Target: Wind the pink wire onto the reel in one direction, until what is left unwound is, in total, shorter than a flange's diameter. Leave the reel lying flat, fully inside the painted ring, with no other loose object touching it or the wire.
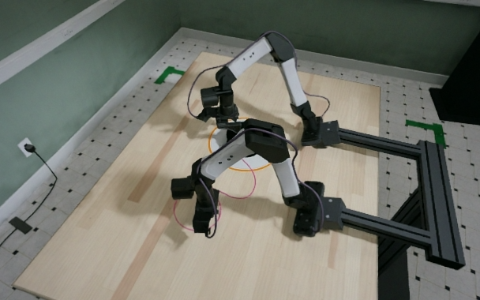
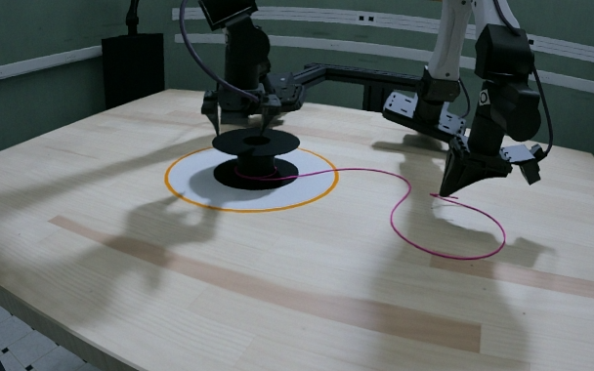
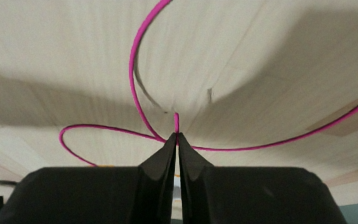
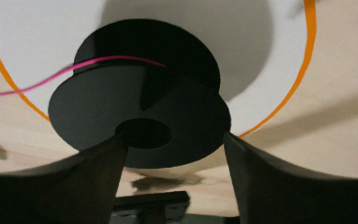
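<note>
The black reel (image 2: 255, 165) (image 4: 95, 110) stands flat on its lower flange inside the orange painted ring (image 2: 251, 211) (image 4: 313, 30). The pink wire (image 1: 255, 183) (image 2: 464, 258) (image 3: 133, 55) (image 4: 45, 81) leaves the reel's core, crosses the ring and bends into a wide loop on the table. My left gripper (image 2: 442, 195) (image 3: 177, 135) is shut on the wire close to its end; a short stub sticks out past the fingertips. My right gripper (image 2: 240, 133) (image 4: 176, 134) is open. Its tips are at the upper flange's rear side, one near the centre hole and one near the rim; contact is unclear.
Both arms stand on a dark metal frame (image 1: 442, 205) at one edge of the wooden table (image 1: 158, 245). The left arm's upper links hide part of the ring and reel in the top view. The wire loop lies beside the ring, beneath and around the left gripper.
</note>
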`<state>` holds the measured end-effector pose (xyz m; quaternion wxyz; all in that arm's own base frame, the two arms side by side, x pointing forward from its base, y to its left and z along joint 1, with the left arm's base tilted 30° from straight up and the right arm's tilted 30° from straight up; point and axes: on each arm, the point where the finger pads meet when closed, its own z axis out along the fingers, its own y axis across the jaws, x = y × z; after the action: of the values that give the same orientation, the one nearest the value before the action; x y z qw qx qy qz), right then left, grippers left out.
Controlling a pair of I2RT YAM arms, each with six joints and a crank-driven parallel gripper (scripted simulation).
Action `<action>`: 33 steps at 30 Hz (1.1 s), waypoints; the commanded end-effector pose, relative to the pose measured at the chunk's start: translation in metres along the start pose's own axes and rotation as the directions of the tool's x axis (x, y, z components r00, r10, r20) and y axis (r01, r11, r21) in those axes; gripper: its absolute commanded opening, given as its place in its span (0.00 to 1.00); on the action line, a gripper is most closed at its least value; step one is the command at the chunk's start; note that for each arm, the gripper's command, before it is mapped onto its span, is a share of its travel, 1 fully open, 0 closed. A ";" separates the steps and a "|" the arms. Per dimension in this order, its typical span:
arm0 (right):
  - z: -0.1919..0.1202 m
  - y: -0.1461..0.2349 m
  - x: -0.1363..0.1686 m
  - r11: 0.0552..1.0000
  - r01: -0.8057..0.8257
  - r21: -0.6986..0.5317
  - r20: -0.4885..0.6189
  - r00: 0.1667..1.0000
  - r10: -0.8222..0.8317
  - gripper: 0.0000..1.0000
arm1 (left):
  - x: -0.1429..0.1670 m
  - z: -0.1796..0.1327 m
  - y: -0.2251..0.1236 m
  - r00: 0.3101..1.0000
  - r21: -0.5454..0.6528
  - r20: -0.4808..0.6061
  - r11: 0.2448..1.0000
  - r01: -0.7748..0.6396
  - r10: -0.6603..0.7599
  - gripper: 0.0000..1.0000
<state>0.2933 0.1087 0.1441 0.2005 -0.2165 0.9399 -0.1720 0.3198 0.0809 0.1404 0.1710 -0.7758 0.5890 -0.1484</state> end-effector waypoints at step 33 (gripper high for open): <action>-0.003 -0.011 -0.008 0.700 0.715 -0.009 0.035 0.699 -0.714 0.85 | -0.003 -0.013 -0.004 1.000 0.036 0.016 0.999 0.000 -0.001 0.00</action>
<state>0.3012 0.1070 0.1480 0.1098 -0.5709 0.7808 -0.2288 0.3203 0.0822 0.1417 0.1731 -0.7759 0.5882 -0.1489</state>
